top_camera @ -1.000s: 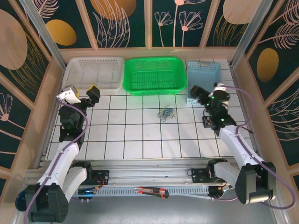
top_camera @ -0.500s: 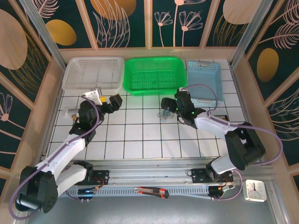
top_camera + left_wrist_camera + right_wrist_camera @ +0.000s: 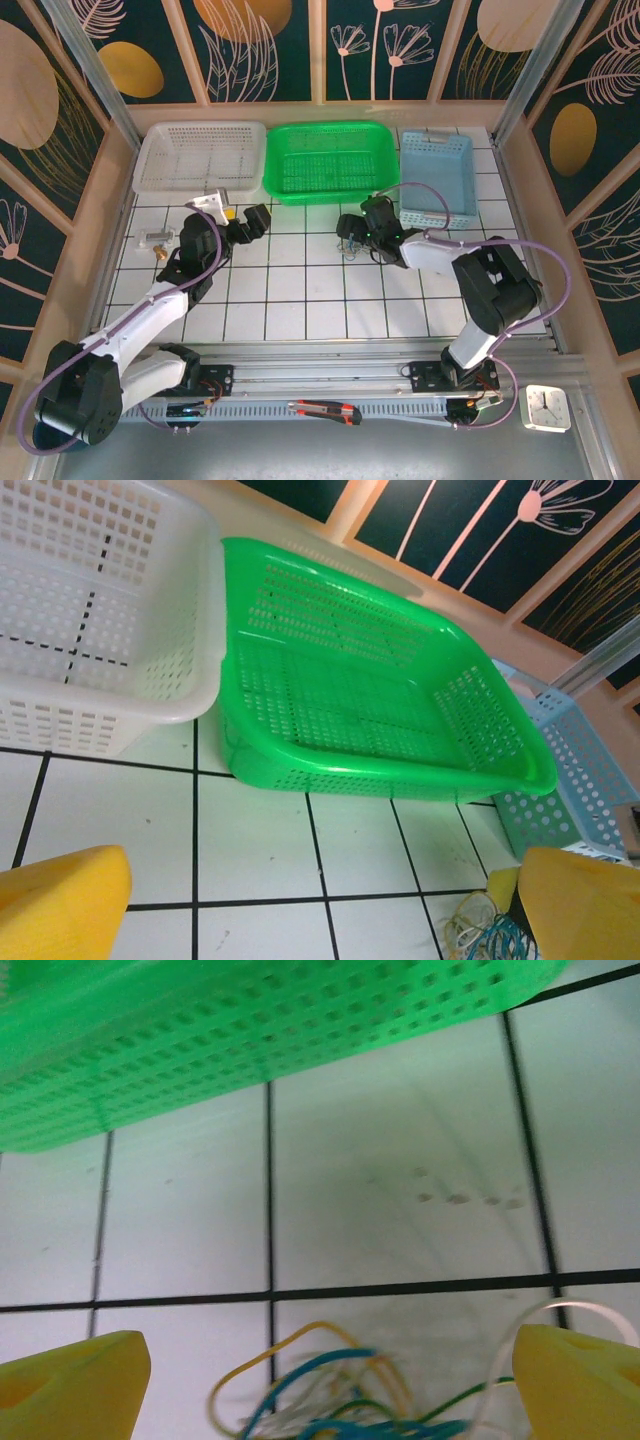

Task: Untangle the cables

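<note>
The cables (image 3: pixel 350 1390) are a small tangle of thin blue, yellow, green and white strands lying on the tiled table. My right gripper (image 3: pixel 325 1390) stands open low over them, one yellow finger (image 3: pixel 70 1385) on each side of the clump and neither pressing on it. From above, the right gripper (image 3: pixel 347 232) covers only part of the cables (image 3: pixel 352 249). My left gripper (image 3: pixel 262 218) is open about two tiles to the left. In its wrist view the cables (image 3: pixel 490 930) lie at the lower right, next to its right finger (image 3: pixel 585 900), and nothing lies between its jaws.
Three baskets line the far edge: white (image 3: pixel 200 155), green (image 3: pixel 325 160) and blue (image 3: pixel 435 175). The green basket (image 3: pixel 250 1030) is close behind the clump. A small object (image 3: pixel 155 240) lies at the left side. A box cutter (image 3: pixel 325 410) rests on the front rail.
My right arm has swung from the right side to the centre and come down over the cables. My left gripper has moved right, toward the clump.
</note>
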You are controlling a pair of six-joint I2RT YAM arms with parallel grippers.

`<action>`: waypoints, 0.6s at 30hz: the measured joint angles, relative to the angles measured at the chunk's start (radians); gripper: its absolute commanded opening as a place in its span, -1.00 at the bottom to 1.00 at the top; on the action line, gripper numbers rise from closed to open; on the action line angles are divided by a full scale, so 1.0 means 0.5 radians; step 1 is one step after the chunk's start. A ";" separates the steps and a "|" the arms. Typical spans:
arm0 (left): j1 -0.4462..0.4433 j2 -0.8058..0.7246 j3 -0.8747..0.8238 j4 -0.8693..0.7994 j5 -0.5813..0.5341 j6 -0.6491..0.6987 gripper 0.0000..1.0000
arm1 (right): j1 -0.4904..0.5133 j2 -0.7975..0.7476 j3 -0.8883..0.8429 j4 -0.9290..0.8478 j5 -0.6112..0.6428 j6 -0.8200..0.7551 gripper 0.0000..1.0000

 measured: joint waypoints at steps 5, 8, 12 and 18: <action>0.000 0.002 0.009 0.012 -0.001 0.000 0.98 | 0.137 -0.001 -0.053 0.175 -0.185 0.139 0.84; 0.000 0.002 0.024 0.013 -0.002 -0.001 0.98 | 0.245 -0.002 -0.108 0.258 -0.309 0.246 0.84; -0.001 0.002 0.034 0.014 -0.002 -0.001 0.98 | 0.410 -0.043 -0.124 0.301 -0.423 0.352 0.84; 0.000 0.020 0.043 0.012 0.015 -0.025 0.97 | 0.476 -0.347 -0.124 0.244 -0.385 0.370 0.84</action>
